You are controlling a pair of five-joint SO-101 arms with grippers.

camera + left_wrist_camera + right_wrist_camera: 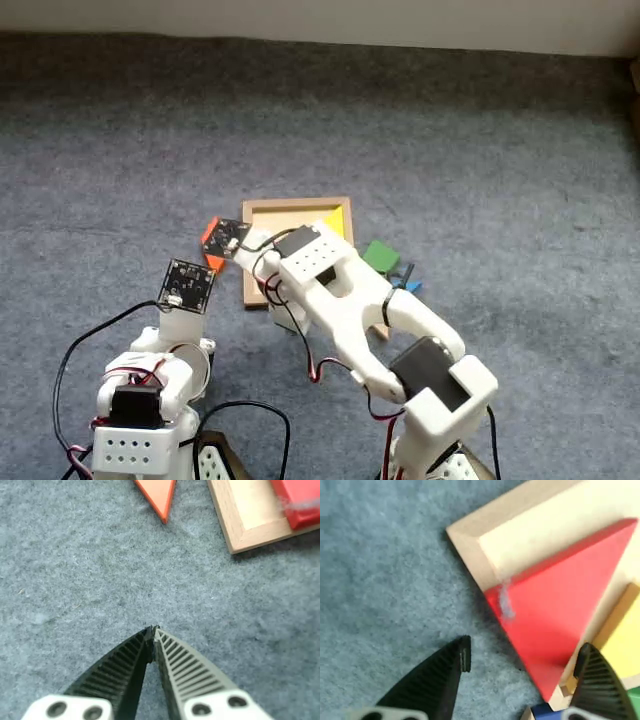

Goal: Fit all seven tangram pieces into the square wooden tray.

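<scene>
The square wooden tray point(256, 212) lies mid-table, with a yellow piece point(335, 221) in its far right corner. My right gripper point(522, 655) is open at the tray's near edge. A red triangle point(555, 605) lies tilted across the rim there, one corner between the fingers. Beside it are the yellow piece point(620, 640), a blue piece point(545, 713) and a green piece point(635, 696). My left gripper point(152, 629) is shut and holds nothing, low over the carpet short of an orange triangle point(157, 492) and the tray's corner point(240, 527).
The orange triangle point(211, 240) sits on the carpet just left of the tray. The green piece point(380, 256) and blue piece point(406, 282) lie to its right. My right arm point(340, 295) covers most of the tray. Grey carpet stretches all around.
</scene>
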